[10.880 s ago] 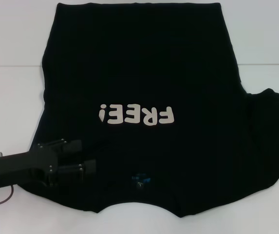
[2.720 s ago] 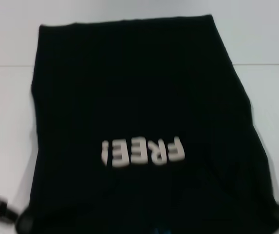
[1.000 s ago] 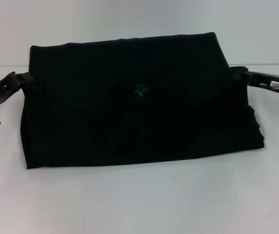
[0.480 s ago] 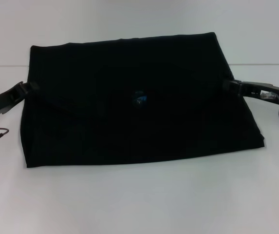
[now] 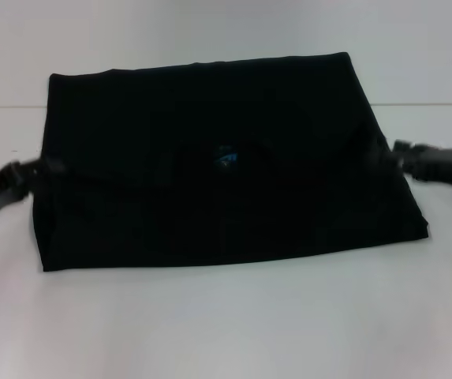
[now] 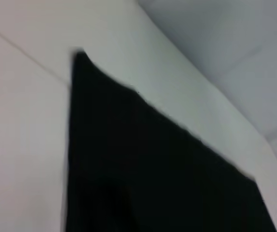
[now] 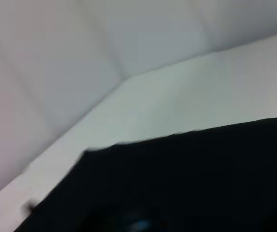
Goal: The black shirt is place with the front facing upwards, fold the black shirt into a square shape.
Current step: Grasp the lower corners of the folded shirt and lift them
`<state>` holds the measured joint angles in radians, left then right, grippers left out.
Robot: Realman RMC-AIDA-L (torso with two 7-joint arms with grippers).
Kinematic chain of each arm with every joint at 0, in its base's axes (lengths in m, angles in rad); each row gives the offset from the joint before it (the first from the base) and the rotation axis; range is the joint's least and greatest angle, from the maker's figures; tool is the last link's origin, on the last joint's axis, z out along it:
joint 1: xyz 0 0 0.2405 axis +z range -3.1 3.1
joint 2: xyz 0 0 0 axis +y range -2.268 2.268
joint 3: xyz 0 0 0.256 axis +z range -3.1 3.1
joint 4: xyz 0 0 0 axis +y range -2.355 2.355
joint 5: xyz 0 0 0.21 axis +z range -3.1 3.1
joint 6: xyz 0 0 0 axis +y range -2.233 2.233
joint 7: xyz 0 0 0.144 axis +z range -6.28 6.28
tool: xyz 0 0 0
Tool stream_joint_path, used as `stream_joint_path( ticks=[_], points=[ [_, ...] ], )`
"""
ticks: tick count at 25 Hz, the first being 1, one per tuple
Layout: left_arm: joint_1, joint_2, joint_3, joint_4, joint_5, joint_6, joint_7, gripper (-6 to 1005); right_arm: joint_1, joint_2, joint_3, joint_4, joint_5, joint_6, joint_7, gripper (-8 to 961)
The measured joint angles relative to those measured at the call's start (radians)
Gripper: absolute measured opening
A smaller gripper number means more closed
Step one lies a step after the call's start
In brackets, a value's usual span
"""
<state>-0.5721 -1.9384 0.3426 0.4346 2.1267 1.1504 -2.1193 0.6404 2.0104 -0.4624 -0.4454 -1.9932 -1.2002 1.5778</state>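
You see the white table (image 5: 226, 324) filling the head view, with the black shirt (image 5: 210, 134) lying across its middle as a wide folded rectangle, plain black side up. Only the head view shows you the whole outline and the small blue neck label (image 5: 226, 155) near the centre of the upper layer; a fainter blue smudge sits at the edge of the right wrist view.

The left wrist view gives you both far corners of the shirt (image 6: 148, 159) against the table and the wall, nothing of the arm itself. The right wrist view gives you a long fold edge of the shirt (image 7: 191, 183) and the table-wall seam.

The left gripper (image 5: 22, 175) sits at the shirt's left edge, the right gripper (image 5: 409, 154) at its right edge. Both are blurred; you cannot tell how wide either is spread, but neither grips cloth.
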Motion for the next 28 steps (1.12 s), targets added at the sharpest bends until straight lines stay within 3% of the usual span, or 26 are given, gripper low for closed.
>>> stream_joint_path(
  ticks=[4,7,12,21,28],
  points=[
    [0.029,0.037,0.125,0.013,0.006,0.058,-0.053,610,-0.034,-0.007,-0.056,-0.003,-0.029,-0.148,-0.124,716],
    [0.041,0.037,0.138,0.035,0.03,0.064,-0.049,675,-0.048,0.004,-0.091,-0.004,-0.042,-0.171,-0.161,832],
    [0.044,0.029,0.148,0.045,0.065,0.059,-0.016,790,-0.057,0.022,-0.135,-0.004,-0.044,-0.175,-0.175,947],
    [0.035,0.02,0.161,0.047,0.075,0.046,0.013,789,-0.059,0.024,-0.157,0.005,-0.044,-0.169,-0.176,947],
    [0.036,0.019,0.242,0.046,0.075,0.094,0.003,787,-0.06,0.024,-0.157,0.005,-0.044,-0.168,-0.176,946]
  ],
)
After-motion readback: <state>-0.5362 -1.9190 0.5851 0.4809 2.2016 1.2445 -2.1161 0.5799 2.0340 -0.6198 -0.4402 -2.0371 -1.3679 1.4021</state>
